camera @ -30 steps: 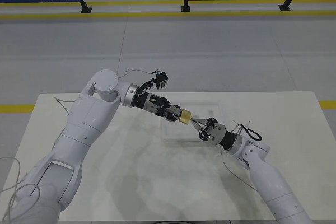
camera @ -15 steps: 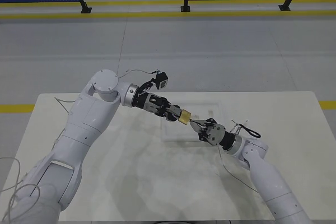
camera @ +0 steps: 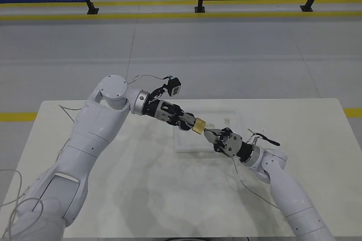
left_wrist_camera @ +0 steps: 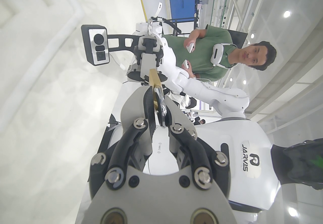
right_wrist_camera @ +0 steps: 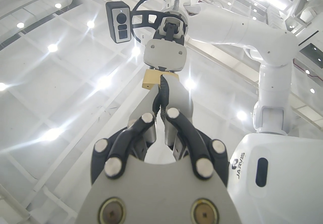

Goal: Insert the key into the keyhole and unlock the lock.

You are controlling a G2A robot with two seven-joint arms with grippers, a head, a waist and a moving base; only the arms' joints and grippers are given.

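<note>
Tightly closed: left hand (left_wrist_camera: 158,105) on lock (left_wrist_camera: 154,78), right hand (right_wrist_camera: 161,90) on key (camera: 209,131).

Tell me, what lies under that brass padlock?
A clear tray on the white table. The patch directly beneath the padlock is covered by it.

A white rectangular table (camera: 169,199) with rounded corners carries everything. A shallow, clear rectangular tray (camera: 190,144) lies flat on it, around the middle of the far half, its long sides parallel to the table's far edge. A thin wire (camera: 65,109) lies curled near the far left corner. Another thin wire (camera: 254,189) trails across the near right part, apart from the tray.
</note>
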